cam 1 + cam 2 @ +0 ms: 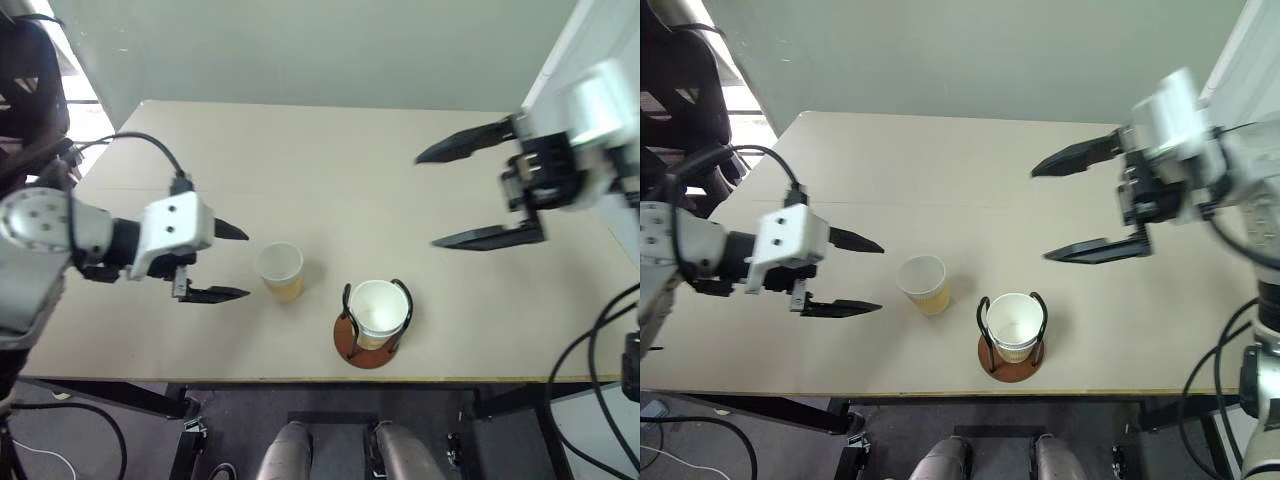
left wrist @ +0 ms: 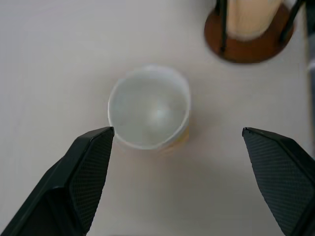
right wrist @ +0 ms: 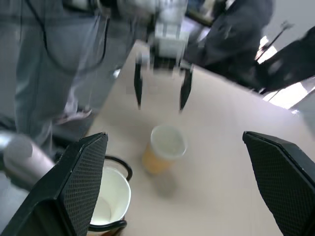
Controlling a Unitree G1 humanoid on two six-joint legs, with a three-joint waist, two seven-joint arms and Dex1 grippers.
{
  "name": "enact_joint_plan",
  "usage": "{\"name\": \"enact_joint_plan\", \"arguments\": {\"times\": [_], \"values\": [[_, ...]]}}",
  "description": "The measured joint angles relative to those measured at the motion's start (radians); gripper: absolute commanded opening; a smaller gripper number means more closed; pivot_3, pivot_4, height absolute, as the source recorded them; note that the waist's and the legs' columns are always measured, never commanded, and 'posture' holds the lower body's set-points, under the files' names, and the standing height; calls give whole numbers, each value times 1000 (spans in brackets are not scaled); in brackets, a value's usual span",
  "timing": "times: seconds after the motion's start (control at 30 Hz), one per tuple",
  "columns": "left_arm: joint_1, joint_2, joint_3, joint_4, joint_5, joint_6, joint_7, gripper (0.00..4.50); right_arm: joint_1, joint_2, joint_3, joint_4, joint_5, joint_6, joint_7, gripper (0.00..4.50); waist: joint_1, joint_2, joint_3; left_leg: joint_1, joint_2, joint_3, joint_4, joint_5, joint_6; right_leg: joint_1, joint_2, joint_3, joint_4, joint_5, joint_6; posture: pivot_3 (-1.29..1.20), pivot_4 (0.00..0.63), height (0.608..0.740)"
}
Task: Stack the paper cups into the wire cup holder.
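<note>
A pale yellow-tan paper cup point(image 1: 280, 270) stands upright and alone on the table. To its right, another paper cup point(image 1: 378, 312) sits inside the wire cup holder point(image 1: 366, 343), whose black loops rise from a reddish-brown disc base. My left gripper point(image 1: 231, 262) hovers just left of the loose cup, open and pointing at it, with nothing between its fingers. In the left wrist view the loose cup point(image 2: 149, 106) lies just beyond the fingertips, the holder point(image 2: 248, 34) farther off. My right gripper point(image 1: 452, 196) is raised well above the table's right side, open and empty.
The beige table point(image 1: 330, 160) has its front edge just below the holder. A grey wall runs behind it. Black cables point(image 1: 585, 370) hang at the right. A dark chair point(image 1: 30, 80) stands at the far left.
</note>
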Motion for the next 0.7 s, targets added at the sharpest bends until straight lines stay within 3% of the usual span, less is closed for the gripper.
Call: {"name": "enact_joint_plan", "arguments": {"times": [0.07, 0.13, 0.23, 0.63, 0.7], "values": [[-28, -15, -37, 43, 42, -36, -13, 4492, 63, -34, -52, -7, 35, 29, 1, 4467, 0, 0, 0, 0, 0, 0, 0, 0, 0, 0, 0, 0, -1, 0, 1, 0, 150, 740], [-88, -60, -83, 105, 89, -82, -33, 4492, 216, -103, -107, -59, 38, 34, 6, 4467, 5, 0, 0, 0, 0, 0, 1, 0, 1, 2, 0, -1, -1, 0, 3, 0, 150, 740], [-139, -113, -124, 169, 121, -119, -69, 4492, 338, -121, -130, -119, 31, 36, -16, 4467, 5, 1, 1, 0, 0, 2, 2, -1, 2, 2, -1, 0, -1, 1, 5, 0, 150, 740], [-217, -214, -198, 266, 181, -222, -197, 4492, 435, -168, -204, -256, 50, 39, -154, 4467, -4, 1, 0, 1, -2, 2, 6, 1, 5, 6, -1, 2, -3, 4, 14, 0, 150, 740], [-217, -225, -211, 285, 209, -242, -200, 4112, 444, -176, -210, -263, 55, 39, -165, 4500, -2, 1, 0, 1, -2, 2, 6, 1, 5, 7, -1, 2, -3, 3, 15, 0, 150, 740]]}}
